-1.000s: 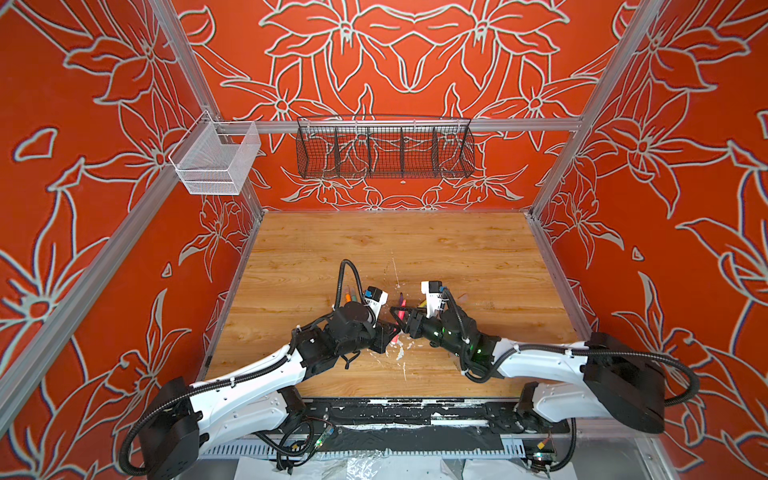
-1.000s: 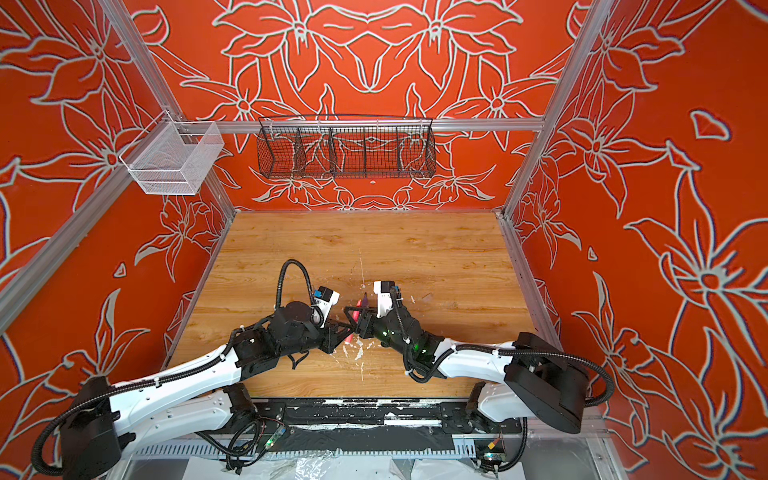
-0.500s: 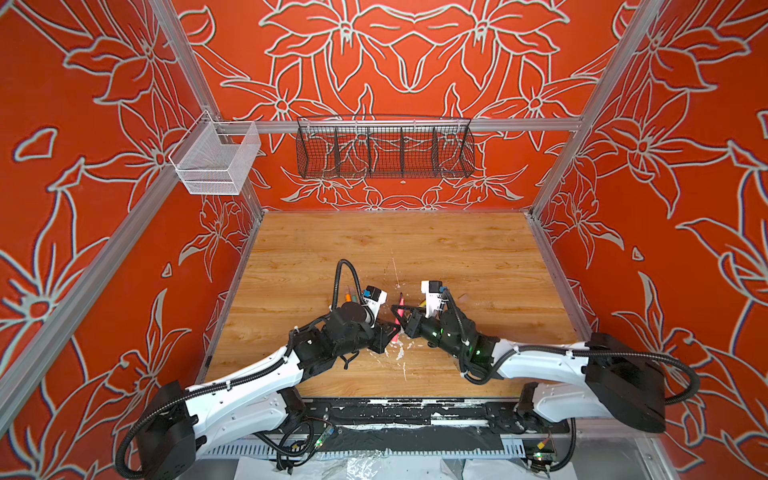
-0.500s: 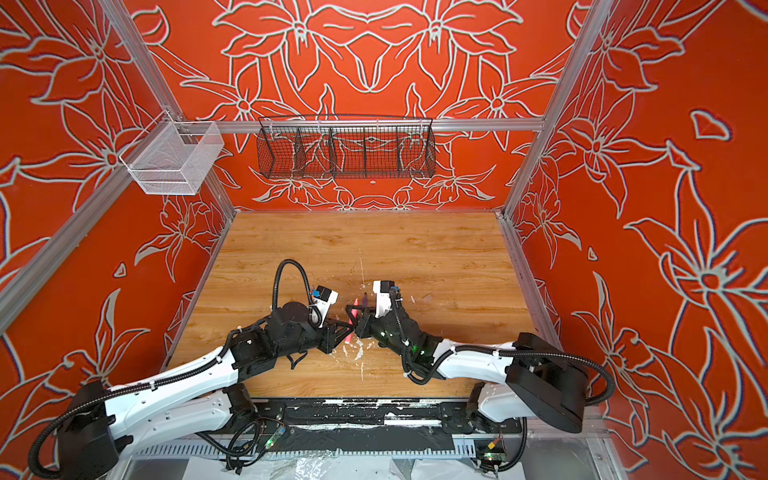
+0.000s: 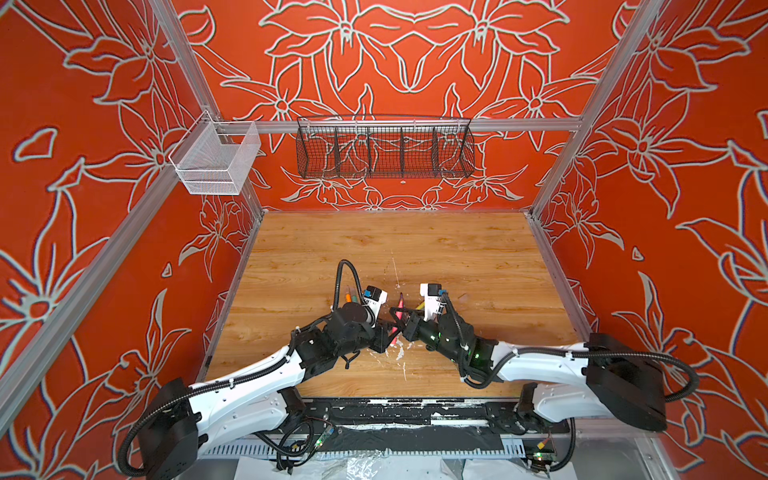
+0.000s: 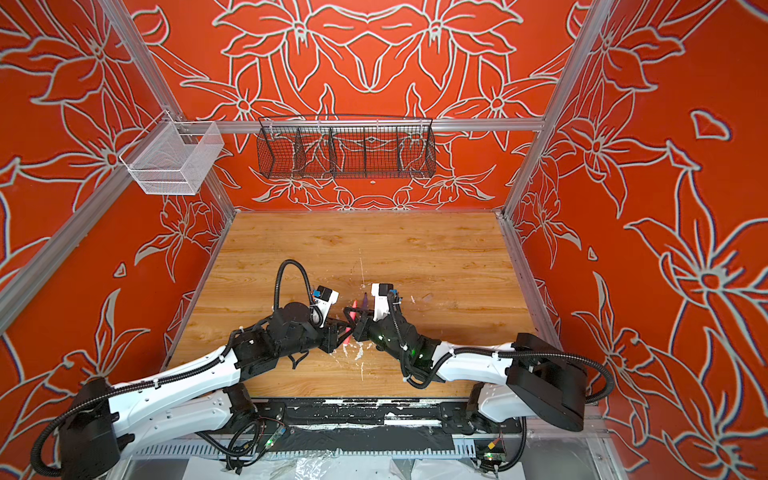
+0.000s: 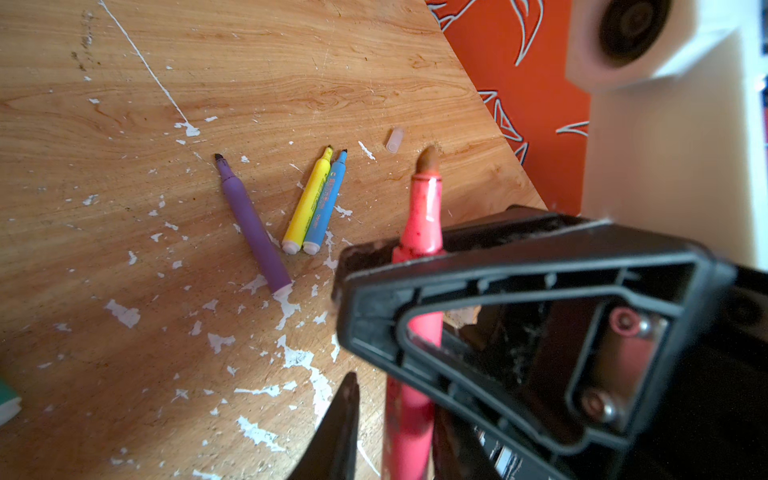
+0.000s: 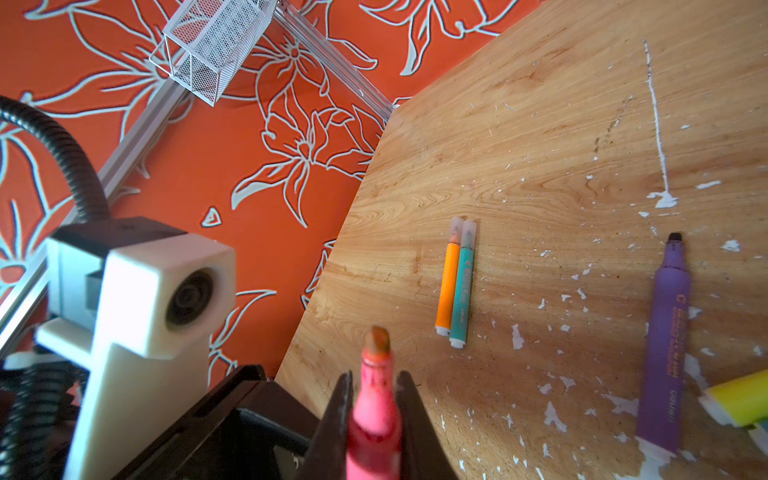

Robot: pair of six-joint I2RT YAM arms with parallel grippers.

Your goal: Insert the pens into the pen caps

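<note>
Handover: the pink-red pen point(image 5: 397, 314) is held above the wood between two claws on the 6 o'clock side of the surface point(image 5: 374, 241), its tip toward 12 o'clock.
Since the earlier frame: the right claw point(image 8: 376, 378) has closed on the barrel and the left claw point(image 7: 401, 399) has loosened.
Right claw: both fingers are pressed on the pen just below its tip.
Left claw: the jaws stand a little apart, with a gap beside the barrel; whether the far finger still touches is unclear.
Capped: orange pen point(image 8: 448, 286) and green pen point(image 8: 463, 291) lie touching at 10 o'clock from the left claw.
Uncapped: purple pen point(image 7: 251, 226), yellow pen point(image 7: 309, 203) and blue pen point(image 7: 326, 203) lie at 12 o'clock from the claws, with yellow and blue touching.
Loose: a clear cap point(image 7: 395, 140) lies near 2 o'clock from the right claw.
Room: bare wood runs to the 12 o'clock wall. The 3 and 9 o'clock walls are well apart from the claws, and the 6 o'clock edge is near.
</note>
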